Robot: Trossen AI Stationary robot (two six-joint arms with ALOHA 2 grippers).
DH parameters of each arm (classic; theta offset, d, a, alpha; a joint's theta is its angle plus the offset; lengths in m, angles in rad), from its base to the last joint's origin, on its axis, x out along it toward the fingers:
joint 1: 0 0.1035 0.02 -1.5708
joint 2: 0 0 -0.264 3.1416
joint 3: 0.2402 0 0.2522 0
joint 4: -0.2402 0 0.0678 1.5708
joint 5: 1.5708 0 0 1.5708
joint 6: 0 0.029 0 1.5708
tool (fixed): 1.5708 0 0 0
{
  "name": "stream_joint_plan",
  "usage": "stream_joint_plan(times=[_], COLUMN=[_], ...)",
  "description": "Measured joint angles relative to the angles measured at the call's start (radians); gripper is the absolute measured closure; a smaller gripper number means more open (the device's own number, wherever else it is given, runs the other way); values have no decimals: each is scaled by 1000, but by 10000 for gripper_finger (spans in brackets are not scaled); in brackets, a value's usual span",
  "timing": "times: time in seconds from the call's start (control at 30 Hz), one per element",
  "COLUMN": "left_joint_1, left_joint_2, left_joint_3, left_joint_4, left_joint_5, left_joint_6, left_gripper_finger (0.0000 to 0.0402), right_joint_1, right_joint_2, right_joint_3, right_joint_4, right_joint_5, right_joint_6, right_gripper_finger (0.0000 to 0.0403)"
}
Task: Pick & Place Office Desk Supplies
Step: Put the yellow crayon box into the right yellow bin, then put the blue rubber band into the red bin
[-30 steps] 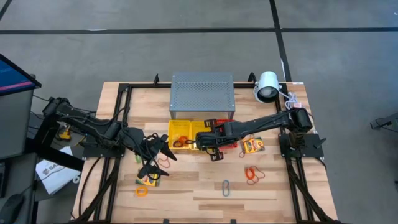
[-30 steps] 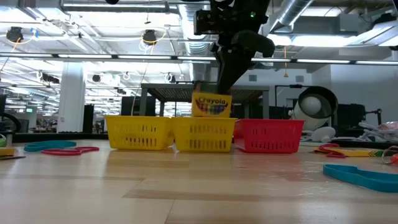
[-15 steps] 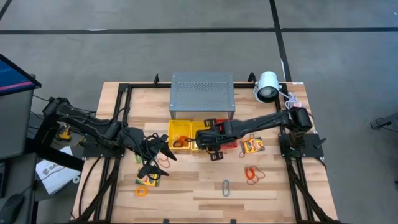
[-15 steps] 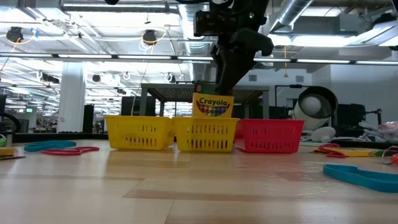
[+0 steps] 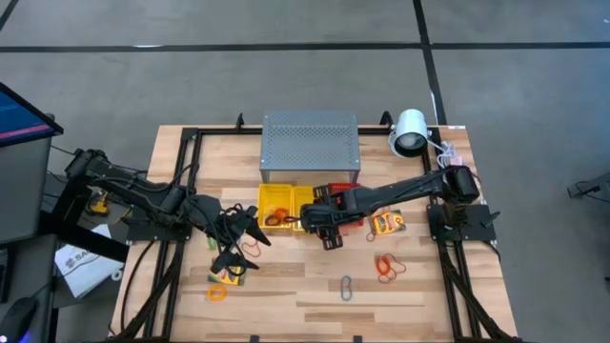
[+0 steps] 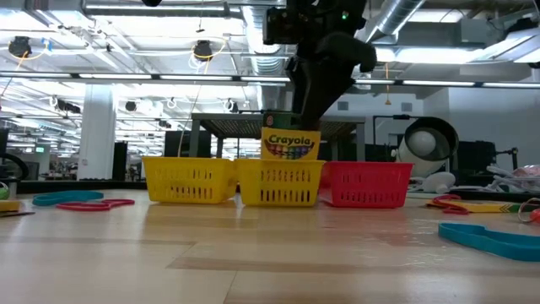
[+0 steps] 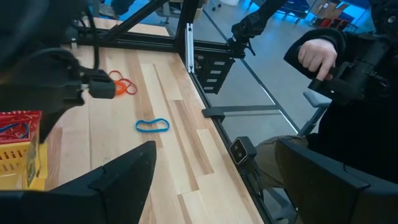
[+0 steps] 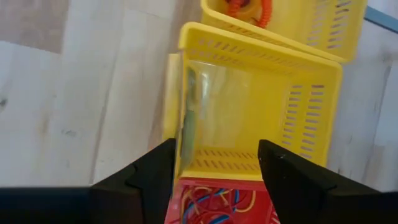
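Surface: a light wooden table [image 5: 305,286] framed by black rails, standing on a grey floor; the low view shows a hall with ceiling lights and pipes behind it.
Grey box: a perforated metal box [image 5: 310,143] stands at the far middle of the table.
Baskets: three mesh baskets stand in a row just in front of the grey box, two yellow baskets [image 6: 190,181] [image 6: 278,183] and a red basket [image 6: 367,184] on the right.
Right gripper [image 8: 214,168]: it hangs directly above the middle yellow basket, with the arm reaching in from the table's right edge. Its fingers [image 8: 149,171] stand apart and grip nothing.
Crayon box [image 6: 290,144]: a yellow-and-green card box stands upright in the middle yellow basket, against one wall, its top showing above the rim. The right wrist view shows it edge-on, clear of both fingers.
Left gripper [image 5: 232,250]: it waits over the left half of the table, fingers wide apart and empty.
Other supplies on the table: a second crayon box [image 5: 387,224] lies right of the red basket; orange band loops [image 5: 388,267] lie in front of it; a blue-grey oval clip [image 5: 347,286] lies near the front edge; an orange loop [image 5: 218,292] lies at front left.
First yellow basket: holds orange bands [image 8: 249,9].
Person: a hand [image 7: 318,55] shows beyond the table's edge in the left wrist view.
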Motion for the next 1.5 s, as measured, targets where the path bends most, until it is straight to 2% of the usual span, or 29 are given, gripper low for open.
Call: stream_joint_plan(times=[0.63,0.9,1.2,1.5], left_joint_1=[2,8,8,8], left_joint_2=[0,0,0,0], left_joint_3=[0,0,0,0], left_joint_4=[-17,-45,-67,-81], left_joint_5=[0,0,0,0], left_joint_6=[0,0,0,0], left_gripper_finger=[79,79,79,79], right_joint_1=[118,178,283,377], right_joint_2=[-1,-1,-1,-1], right_joint_3=[252,253,253,206], right_joint_4=[-136,-344,-452,-533], right_joint_5=[8,63,115,104], right_joint_6=[-17,166,335,583], right_gripper_finger=[187,187,187,187])
